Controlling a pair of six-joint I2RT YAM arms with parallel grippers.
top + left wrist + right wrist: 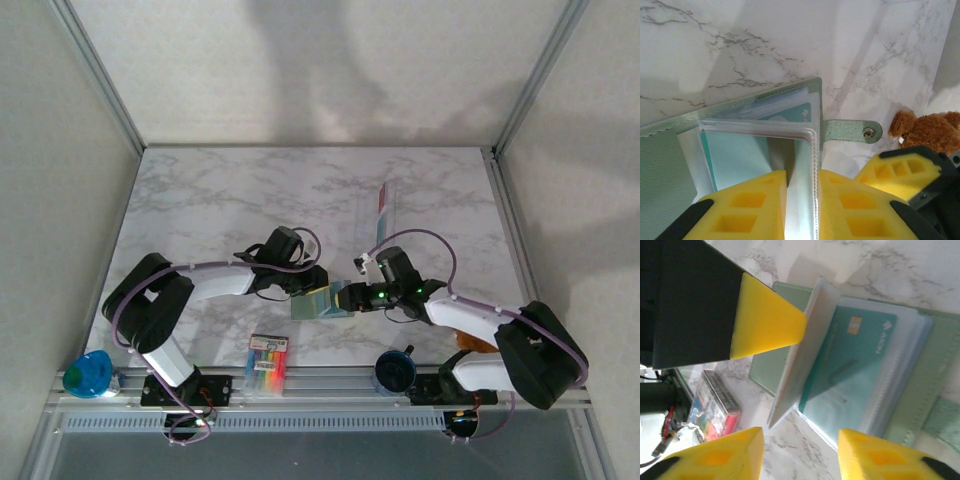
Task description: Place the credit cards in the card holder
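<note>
The card holder [318, 304] lies open on the marble counter [200, 200], between the two arms. The left hand [802, 177] props up a clear plastic sleeve [806, 160] of the holder with part-open fingers. A teal credit card [847, 360] sits in a sleeve beneath. The right hand [800, 440] hovers over the holder's edge, its fingers moderately apart. A marker pack [267, 362] lies near the counter's front edge.

A white marble-patterned table [220, 200] with grey veins lies in the middle. At 12 o'clock stands a plain pale back wall [320, 60], crossed by soft grey shadows. Similar side walls [50, 200] close off 9 and 3 o'clock. Silver metal posts [100, 75] rise from the far corners. A grooved metal rail [330, 385] edges the table at 6 o'clock. The light is soft and even.
</note>
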